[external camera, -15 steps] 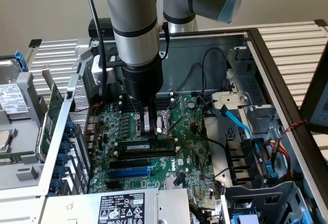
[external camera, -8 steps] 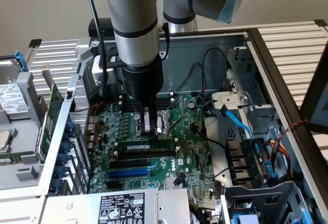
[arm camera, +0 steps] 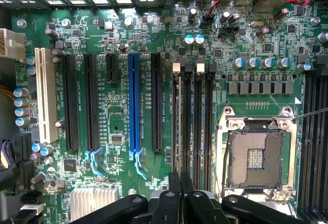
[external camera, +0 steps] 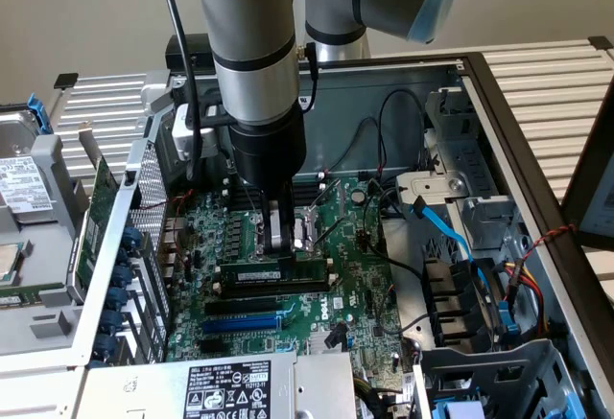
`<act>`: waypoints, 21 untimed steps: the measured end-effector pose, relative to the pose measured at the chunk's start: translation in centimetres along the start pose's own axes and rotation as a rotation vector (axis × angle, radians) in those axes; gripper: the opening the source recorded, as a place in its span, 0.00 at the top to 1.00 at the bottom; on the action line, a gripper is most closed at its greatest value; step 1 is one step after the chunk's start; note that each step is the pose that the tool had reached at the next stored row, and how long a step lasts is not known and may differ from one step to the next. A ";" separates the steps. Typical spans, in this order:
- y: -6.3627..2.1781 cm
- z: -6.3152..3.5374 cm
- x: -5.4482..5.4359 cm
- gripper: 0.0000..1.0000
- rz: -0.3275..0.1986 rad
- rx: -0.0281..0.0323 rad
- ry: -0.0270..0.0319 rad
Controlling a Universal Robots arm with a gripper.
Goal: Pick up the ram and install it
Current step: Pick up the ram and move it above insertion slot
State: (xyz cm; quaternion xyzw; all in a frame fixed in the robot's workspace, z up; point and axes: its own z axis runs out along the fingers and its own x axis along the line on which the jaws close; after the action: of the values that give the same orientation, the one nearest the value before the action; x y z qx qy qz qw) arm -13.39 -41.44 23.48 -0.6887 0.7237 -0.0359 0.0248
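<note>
One ram [external camera: 278,271] is seen in the open computer case [external camera: 499,131], stood on its long edge with the white label facing the exterior camera. It sits directly under the pincer [external camera: 285,246], low over the motherboard [external camera: 355,280] and just beside the processor socket [arm camera: 254,157]. The pincer is drawn narrow, and its two thin fingers [arm camera: 174,196] are closed nearly together on the upper edge of the ram, about midway along it. A grip at the middle is judged to keep the stick level, so that both ends can be brought down evenly.

The stick is held upright and lengthways along the row of black memory slots [arm camera: 197,126], which puts its contact edge towards a slot and leaves its flat faces free of the neighbouring walls. In the wrist view the closed fingers are lined up with the slot at the end of the row nearest the long black card slots [arm camera: 156,101] and the blue slot [arm camera: 134,101]. It cannot be told whether the ram is already pressed fully home or is only resting in the slot's mouth. The end latches are not seen clearly enough to judge this.
</note>
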 end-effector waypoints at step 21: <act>0.01 0.13 0.0 0.88 -0.002 0.0000 -0.0001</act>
State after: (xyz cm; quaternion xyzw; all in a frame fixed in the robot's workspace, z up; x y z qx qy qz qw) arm -13.39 -41.44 23.35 -0.6893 0.7232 -0.0359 0.0248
